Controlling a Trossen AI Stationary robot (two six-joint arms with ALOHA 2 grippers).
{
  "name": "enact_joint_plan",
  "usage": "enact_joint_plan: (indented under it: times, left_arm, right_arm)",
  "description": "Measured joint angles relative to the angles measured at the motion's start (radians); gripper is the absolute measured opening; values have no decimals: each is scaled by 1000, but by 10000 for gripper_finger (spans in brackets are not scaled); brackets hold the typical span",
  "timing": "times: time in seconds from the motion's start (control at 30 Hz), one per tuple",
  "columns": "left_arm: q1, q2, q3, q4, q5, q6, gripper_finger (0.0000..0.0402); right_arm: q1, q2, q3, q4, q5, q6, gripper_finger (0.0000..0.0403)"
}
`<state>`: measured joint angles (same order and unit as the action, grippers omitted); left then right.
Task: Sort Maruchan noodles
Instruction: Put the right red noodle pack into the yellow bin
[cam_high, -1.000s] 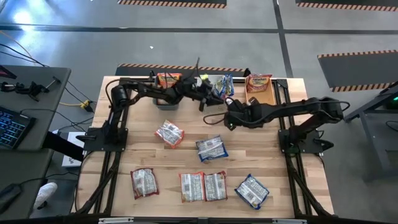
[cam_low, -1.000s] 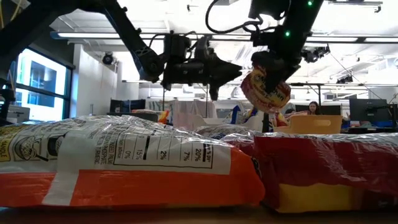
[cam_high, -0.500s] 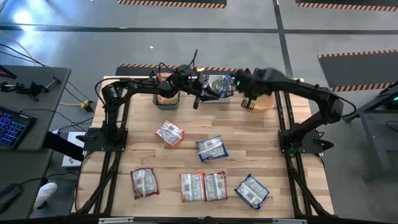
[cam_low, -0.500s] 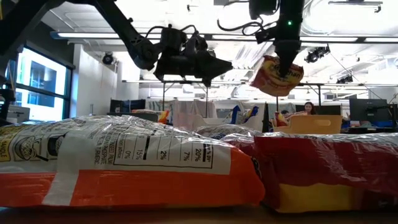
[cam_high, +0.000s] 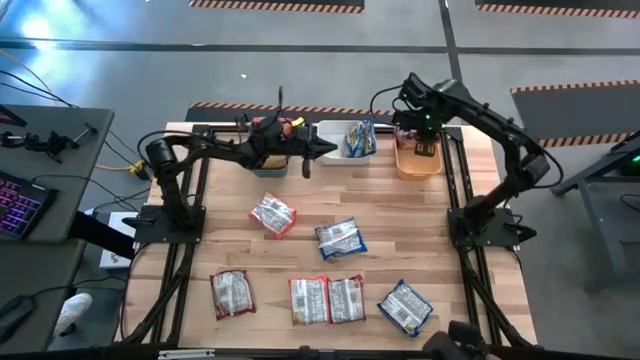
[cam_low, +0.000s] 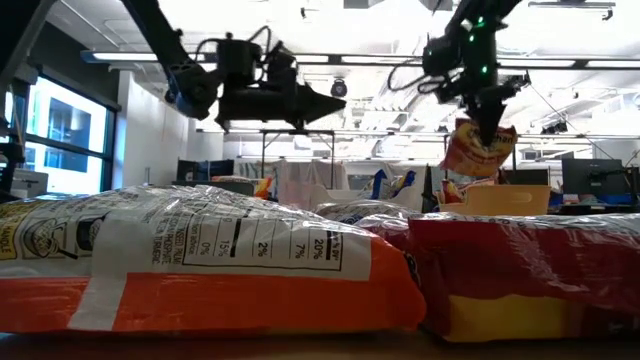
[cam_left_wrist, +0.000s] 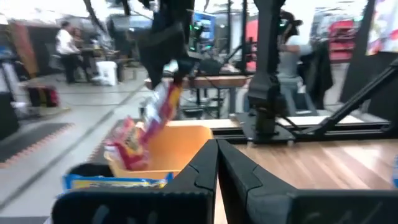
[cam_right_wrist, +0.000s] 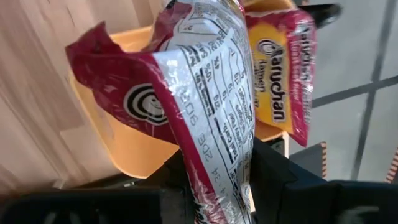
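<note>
While both arms hang over the far edge of the counter, the scene reads as follows.

Right fingers (cam_right_wrist: 214, 186): clenched on a red packet (cam_right_wrist: 205, 93), which hangs crumpled from them with its printed silvery back showing.
Right gripper (cam_high: 424, 137): above the orange bin (cam_high: 402, 164) at the far right of the counter; in the low view the red packet dangles just over the bin's rim.
Orange bin contents: another red packet (cam_right_wrist: 280, 74) stands inside.
Left fingers (cam_left_wrist: 214, 171): pressed together, holding nothing.
Left gripper (cam_high: 318, 150): raised off the counter, at the left edge of the white bin (cam_high: 330, 130), pointing right.
White bin contents: blue packets (cam_high: 357, 140).
Teal bin (cam_high: 268, 168): far left of the three, under the left arm, with orange packets (cam_high: 268, 127) in it.
Loose packets: six lie on the wooden counter (cam_high: 420, 240), all silvery back up; two mid-counter (cam_high: 272, 214), (cam_high: 340, 238), four along the near edge (cam_high: 231, 293), (cam_high: 309, 300), (cam_high: 347, 299), (cam_high: 405, 306).
</note>
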<state>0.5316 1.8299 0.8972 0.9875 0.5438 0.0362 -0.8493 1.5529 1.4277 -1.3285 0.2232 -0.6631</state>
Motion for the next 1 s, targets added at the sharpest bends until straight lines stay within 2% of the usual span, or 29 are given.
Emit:
enact_joint_plan:
  times: [0.33, 0.47, 1.0]
  left_arm:
    - [0, -99, -91, 7, -41, 68, 3]
    - [2, -97, -100, -1, -56, 73, 3]
    - [5, -97, -100, -6, -53, 47, 3]
  right_arm:
    - [-49, 150, -2, -10, -6, -55, 87]
    - [-49, 161, -2, -18, 12, -64, 87]
    - [-61, 197, -2, -44, -49, -53, 87]
